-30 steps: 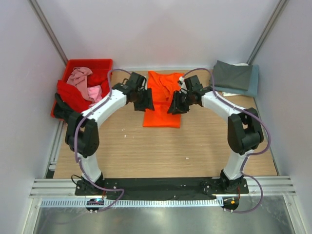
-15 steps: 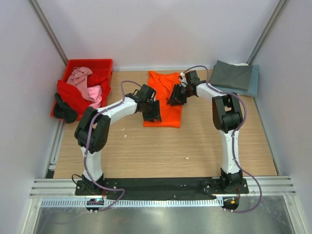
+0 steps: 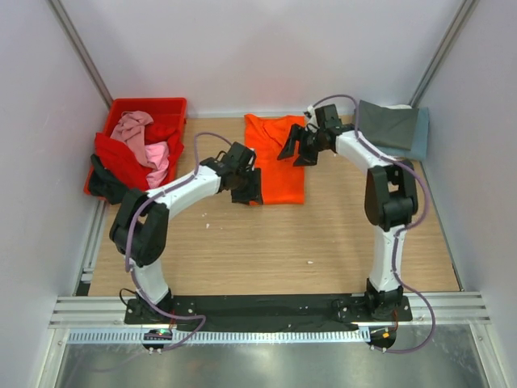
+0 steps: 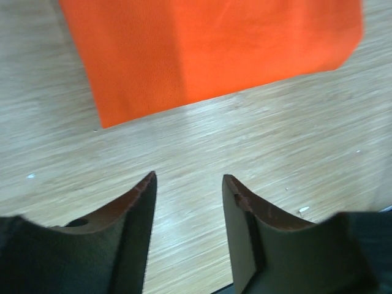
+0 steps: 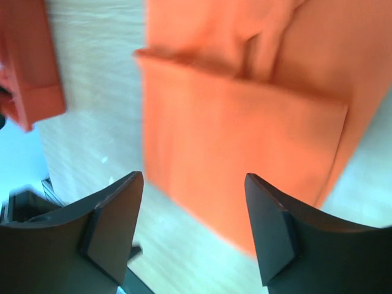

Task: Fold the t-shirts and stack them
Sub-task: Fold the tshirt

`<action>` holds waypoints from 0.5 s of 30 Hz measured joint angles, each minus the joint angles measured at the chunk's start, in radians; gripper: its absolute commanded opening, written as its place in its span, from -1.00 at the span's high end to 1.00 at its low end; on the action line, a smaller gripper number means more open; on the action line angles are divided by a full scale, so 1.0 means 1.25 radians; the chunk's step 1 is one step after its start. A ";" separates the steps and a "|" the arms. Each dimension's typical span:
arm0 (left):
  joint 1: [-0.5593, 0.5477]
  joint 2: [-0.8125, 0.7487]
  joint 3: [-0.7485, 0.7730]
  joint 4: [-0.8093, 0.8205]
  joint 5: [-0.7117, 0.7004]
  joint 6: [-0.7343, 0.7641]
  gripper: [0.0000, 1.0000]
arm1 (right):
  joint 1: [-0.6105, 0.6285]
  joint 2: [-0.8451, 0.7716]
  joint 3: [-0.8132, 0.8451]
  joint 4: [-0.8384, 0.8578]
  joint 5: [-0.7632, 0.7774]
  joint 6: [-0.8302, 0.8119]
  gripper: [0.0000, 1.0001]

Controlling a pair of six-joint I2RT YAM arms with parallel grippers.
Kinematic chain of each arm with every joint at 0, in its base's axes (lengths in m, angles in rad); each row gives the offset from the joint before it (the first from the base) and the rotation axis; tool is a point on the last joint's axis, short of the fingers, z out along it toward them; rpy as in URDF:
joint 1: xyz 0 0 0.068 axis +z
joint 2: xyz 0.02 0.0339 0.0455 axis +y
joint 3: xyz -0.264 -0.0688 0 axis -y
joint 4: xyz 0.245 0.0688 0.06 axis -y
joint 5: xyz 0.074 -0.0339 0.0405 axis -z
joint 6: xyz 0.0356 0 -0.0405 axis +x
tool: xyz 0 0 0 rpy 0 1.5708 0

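Note:
The bright orange t-shirt [image 3: 275, 158] lies flat on the wooden table as a narrow, lengthwise-folded strip. My left gripper [image 3: 249, 188] hovers at its near left corner, open and empty. The left wrist view shows that gripper [image 4: 188, 184] over bare wood, with the orange t-shirt [image 4: 208, 55] just beyond the tips. My right gripper [image 3: 296, 150] is open above the shirt's right edge, holding nothing. In the right wrist view that gripper [image 5: 195, 184] has the folded orange t-shirt [image 5: 245, 122] below it. A dark grey t-shirt [image 3: 386, 123] lies folded on a slate blue one [image 3: 420, 139] at the far right.
A red plastic crate [image 3: 166, 106] at the far left holds a pink shirt [image 3: 137, 129] and a red shirt [image 3: 121, 158]. A corner of the crate [image 5: 27, 67] shows in the right wrist view. White walls enclose the table on three sides.
My right gripper has opened and moved a little toward the far side, still above the orange shirt's right edge. The left gripper has moved toward the shirt's near left corner. The shirt's near edge now lies slightly farther back.

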 measured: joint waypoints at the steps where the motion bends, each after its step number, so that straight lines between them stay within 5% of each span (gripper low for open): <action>1: 0.000 -0.017 0.003 -0.006 -0.012 0.004 -0.04 | 0.001 -0.048 -0.023 -0.014 0.012 -0.005 -0.54; 8: 0.029 -0.114 -0.007 -0.004 -0.052 0.023 -0.21 | -0.001 -0.386 -0.245 -0.006 0.068 -0.027 -0.61; 15: 0.118 -0.119 -0.137 0.058 -0.022 0.013 -0.24 | -0.002 -0.368 -0.443 0.005 0.071 -0.034 -0.50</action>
